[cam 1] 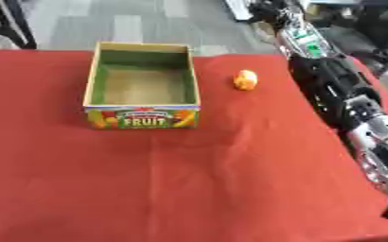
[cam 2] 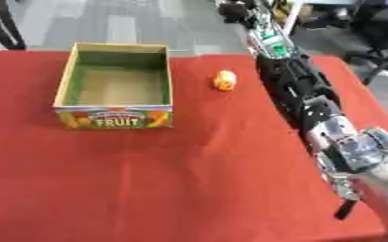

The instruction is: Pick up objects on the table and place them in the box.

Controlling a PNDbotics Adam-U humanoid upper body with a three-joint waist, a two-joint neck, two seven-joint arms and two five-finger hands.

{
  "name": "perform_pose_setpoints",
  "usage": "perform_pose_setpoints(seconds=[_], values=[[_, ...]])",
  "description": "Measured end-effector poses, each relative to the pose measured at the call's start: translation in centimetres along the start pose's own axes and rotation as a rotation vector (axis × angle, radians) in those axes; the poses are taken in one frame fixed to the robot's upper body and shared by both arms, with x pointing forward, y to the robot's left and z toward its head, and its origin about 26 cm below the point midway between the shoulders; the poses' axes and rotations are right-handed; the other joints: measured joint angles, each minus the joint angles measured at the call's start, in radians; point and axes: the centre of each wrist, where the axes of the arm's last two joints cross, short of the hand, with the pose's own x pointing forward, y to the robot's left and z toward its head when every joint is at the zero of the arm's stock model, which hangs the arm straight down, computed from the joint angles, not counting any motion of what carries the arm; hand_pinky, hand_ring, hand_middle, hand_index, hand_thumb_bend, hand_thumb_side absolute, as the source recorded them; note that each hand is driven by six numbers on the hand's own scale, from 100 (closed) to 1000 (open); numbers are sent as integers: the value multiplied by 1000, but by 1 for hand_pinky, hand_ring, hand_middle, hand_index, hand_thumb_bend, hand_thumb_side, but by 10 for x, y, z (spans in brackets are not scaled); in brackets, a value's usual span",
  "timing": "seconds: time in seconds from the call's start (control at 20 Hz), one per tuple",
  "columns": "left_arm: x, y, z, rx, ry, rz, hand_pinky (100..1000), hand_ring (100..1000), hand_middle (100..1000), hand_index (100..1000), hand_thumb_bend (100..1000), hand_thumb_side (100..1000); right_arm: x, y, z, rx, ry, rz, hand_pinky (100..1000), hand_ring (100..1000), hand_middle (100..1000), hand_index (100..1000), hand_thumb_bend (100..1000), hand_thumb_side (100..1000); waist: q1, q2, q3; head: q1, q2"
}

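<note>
Fruit box (cam 1: 142, 109) empty; nothing placed yet. Small orange fruit (cam 1: 245, 80) sits just right of box, untouched. Right arm (cam 2: 301, 90) stretches right of box; hand state cannot be told.

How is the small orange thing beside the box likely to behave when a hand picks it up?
The orange thing looks small and rounded, so it may roll on the red cloth if nudged. For its size it is probably light. What it is made of cannot be told.

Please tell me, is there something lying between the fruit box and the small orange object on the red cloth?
No. Between the fruit box and the small orange object only bare red cloth shows, in both eye views.
</note>
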Motion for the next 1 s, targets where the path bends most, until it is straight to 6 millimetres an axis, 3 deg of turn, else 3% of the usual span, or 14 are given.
perform_pose_setpoints(seconds=[0.5,1.0], values=[[0,0,0,-1,-2,1,490,502,528,539,330,345,-56,-8,1,-38,79,209,644,778,653,754,100,133,1,-1,-2,-2,-8],[0,0,0,-2,-2,0,491,502,528,538,332,345,-84,-11,9,41,16,460,712,840,742,793,145,128,1,0,-2,-3,-8]])
